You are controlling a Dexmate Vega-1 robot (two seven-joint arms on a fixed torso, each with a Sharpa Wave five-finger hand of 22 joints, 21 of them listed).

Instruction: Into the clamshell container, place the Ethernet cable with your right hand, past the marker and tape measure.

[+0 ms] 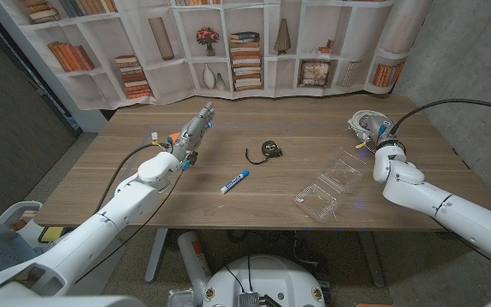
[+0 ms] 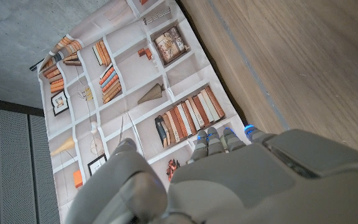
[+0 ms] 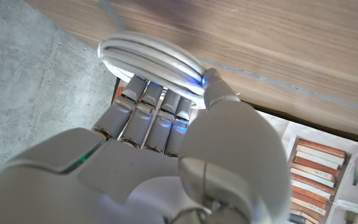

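Nearest to me, at about five o'clock on the wooden table (image 1: 143, 192), sits the clear clamshell container (image 1: 329, 188), lid swung open and lying flat beside its base; I see nothing inside either half. Just left of it, toward six o'clock, lies the marker (image 1: 234, 181), white with a blue cap, angled on the boards. Slightly farther in, near the table's centre, is the black tape measure (image 1: 268, 149) with its dark strap curled out to one side.

My left arm reaches in from the seven o'clock corner, and the left hand (image 1: 196, 130) stands out over the wood at about ten o'clock, fingers extended together and pointing toward the far edge, holding nothing. From the left wrist view I see the palm side of that hand (image 2: 229, 180) with the bookshelf backdrop (image 2: 135, 93) beyond it.

My right arm comes from the four o'clock corner, bending up to the right hand (image 1: 375, 135) at roughly two o'clock. It is on the Ethernet cable (image 1: 363, 119), a pale grey coil lying at the table's far right, well apart from the container. The right wrist view shows the fingers (image 3: 146, 112) curled under the cable's bundled loops (image 3: 151, 59) and the thumb coming over them, so I read the hand as clamped on the coil.
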